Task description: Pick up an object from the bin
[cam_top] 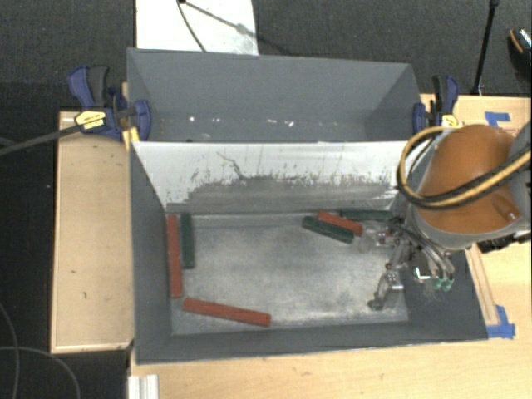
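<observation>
The arm leaned in from the right, pincer (381, 298) pointing down at the bin (274, 273) floor; whether apart or together, I couldn't tell. A red bar (339, 221) and a green bar (326, 230) lay just up-left of it.

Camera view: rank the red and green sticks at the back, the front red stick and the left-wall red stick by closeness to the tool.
From the tool:
1. red and green sticks, lying together at the back right, nearest.
2. front red stick, front left.
3. left-wall red stick, far left, farthest.
</observation>
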Robot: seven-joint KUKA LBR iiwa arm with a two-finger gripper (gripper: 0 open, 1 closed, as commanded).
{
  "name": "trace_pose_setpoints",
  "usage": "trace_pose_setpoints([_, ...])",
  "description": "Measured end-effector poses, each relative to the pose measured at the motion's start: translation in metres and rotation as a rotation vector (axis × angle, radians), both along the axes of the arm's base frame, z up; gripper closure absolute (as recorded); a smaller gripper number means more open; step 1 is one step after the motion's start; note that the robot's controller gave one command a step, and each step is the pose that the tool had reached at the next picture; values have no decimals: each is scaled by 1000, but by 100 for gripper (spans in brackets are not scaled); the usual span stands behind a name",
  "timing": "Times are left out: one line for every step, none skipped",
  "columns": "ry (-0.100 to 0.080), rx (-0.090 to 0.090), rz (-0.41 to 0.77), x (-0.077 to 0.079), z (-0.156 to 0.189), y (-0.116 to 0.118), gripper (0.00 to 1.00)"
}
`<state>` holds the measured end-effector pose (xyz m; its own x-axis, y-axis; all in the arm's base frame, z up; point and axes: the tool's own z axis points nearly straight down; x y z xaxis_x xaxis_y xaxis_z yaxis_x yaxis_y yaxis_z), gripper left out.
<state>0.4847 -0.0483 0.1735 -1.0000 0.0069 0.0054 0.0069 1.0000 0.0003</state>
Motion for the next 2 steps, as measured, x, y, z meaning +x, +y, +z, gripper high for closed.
trace_pose_setpoints([-2,-1,-225,38,-96,-67,0])
trace_pose_setpoints([-13,0,-44,108,-100,-38,0])
